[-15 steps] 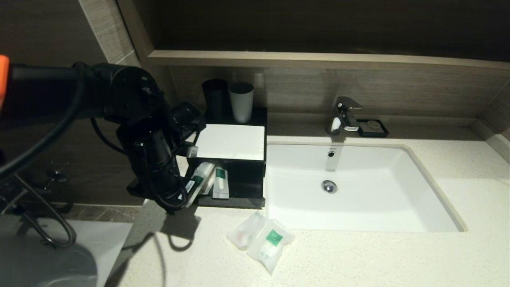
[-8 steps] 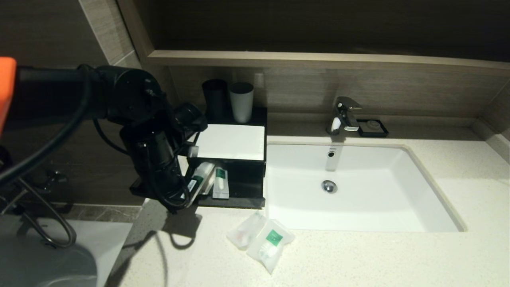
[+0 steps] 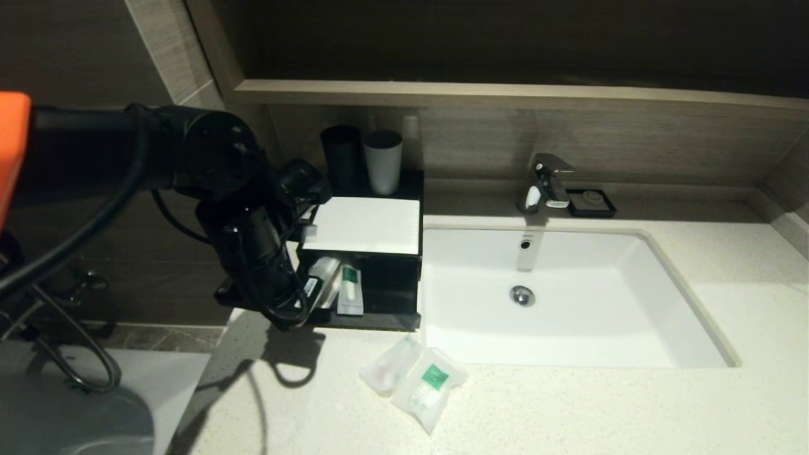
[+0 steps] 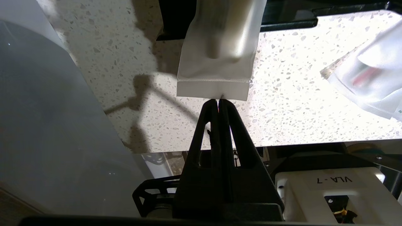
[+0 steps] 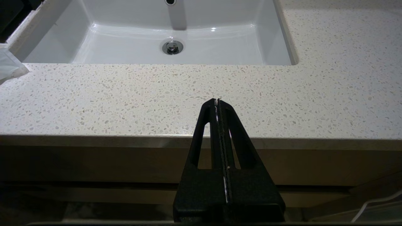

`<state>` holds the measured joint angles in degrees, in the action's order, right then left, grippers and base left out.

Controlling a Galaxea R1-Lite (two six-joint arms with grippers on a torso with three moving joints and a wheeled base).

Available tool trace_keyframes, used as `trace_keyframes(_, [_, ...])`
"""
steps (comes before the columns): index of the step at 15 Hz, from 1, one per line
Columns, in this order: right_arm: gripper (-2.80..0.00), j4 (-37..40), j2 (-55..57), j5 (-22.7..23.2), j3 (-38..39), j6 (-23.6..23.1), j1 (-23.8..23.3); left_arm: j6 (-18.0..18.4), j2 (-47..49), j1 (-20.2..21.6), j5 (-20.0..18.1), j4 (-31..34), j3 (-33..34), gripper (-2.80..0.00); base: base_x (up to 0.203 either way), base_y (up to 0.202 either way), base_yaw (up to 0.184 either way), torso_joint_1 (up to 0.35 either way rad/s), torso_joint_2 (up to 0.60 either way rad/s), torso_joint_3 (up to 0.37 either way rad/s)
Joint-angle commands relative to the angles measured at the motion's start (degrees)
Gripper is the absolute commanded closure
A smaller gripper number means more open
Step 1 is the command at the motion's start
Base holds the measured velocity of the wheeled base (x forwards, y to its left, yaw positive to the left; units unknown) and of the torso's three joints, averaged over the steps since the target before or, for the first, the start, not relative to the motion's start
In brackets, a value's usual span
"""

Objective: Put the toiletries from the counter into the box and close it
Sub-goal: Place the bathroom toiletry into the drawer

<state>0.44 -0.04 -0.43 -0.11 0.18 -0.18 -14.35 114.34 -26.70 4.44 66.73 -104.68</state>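
The black box (image 3: 366, 224) with a white top panel stands left of the sink, and its front drawer (image 3: 389, 297) is pulled out. My left gripper (image 4: 219, 101) is shut on the near edge of the long toothbrush pack (image 4: 216, 47). The pack's far end reaches into the drawer, and it also shows in the head view (image 3: 319, 284). Another green-labelled pack (image 3: 349, 291) lies in the drawer. The small plain sachet (image 3: 385, 370) and the squarish green-labelled sachet (image 3: 431, 384) lie on the counter (image 3: 569, 404) in front of the box. My right gripper (image 5: 217, 100) is shut and empty by the counter's front edge.
The white sink (image 3: 600, 316) with its faucet (image 3: 545, 180) lies right of the box. A black cup (image 3: 341, 155) and a grey cup (image 3: 382, 161) stand behind the box. A small black soap dish (image 3: 592, 202) sits by the faucet.
My left arm has moved right, toward the box, carrying the toothbrush pack further over the open drawer. The two sachets on the counter have not moved.
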Motion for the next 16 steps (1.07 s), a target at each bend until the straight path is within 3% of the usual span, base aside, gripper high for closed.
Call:
trace_keyframes(1, [0.0, 0.0, 0.0, 0.0, 0.0, 0.0, 0.0, -0.6, 0.4, 0.0, 0.0, 0.0, -0.1, 0.0, 0.0, 0.0, 0.0, 0.0, 0.0, 0.0])
trace_keyframes(16, [0.0, 0.0, 0.0, 0.0, 0.0, 0.0, 0.0, -3.5, 1.4, 0.0, 0.0, -5.6, -0.9, 0.0, 0.0, 0.0, 0.0, 0.0, 0.0, 0.0])
